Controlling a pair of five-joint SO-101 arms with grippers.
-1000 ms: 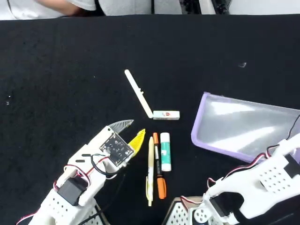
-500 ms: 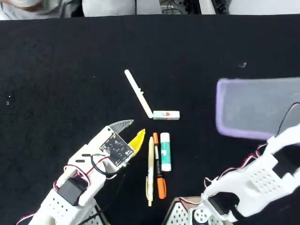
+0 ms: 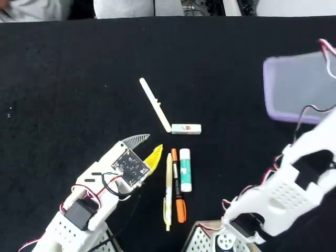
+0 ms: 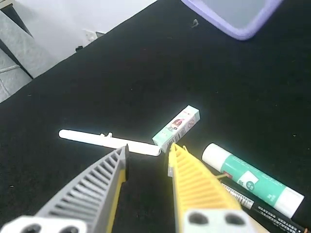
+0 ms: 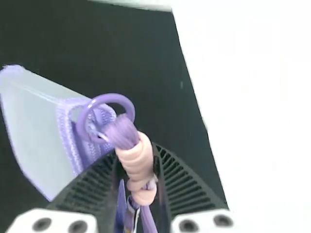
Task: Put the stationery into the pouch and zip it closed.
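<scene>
My right gripper (image 5: 135, 158) is shut on the beaded zipper cord of the purple translucent pouch (image 5: 34, 131). The pouch (image 3: 296, 89) hangs raised at the far right of the table. Near the table's middle lie a white pen (image 3: 155, 105), a boxed eraser (image 3: 186, 128), a glue stick (image 3: 185, 169), an orange marker (image 3: 178, 186) and a yellow pen (image 3: 168, 191). My left gripper (image 3: 147, 146) stands open just left of the pens, holding nothing. In the left wrist view its fingertips (image 4: 175, 150) point at the eraser (image 4: 176, 126) and the white pen (image 4: 109, 142).
The black table (image 3: 68, 79) has free room on its left and far side. The right arm's white body (image 3: 289, 194) rises over the front right corner. A person's clothing shows beyond the far edge.
The right arm has lifted the pouch off the table and carried it up and toward the far right. The left arm and the stationery have not moved.
</scene>
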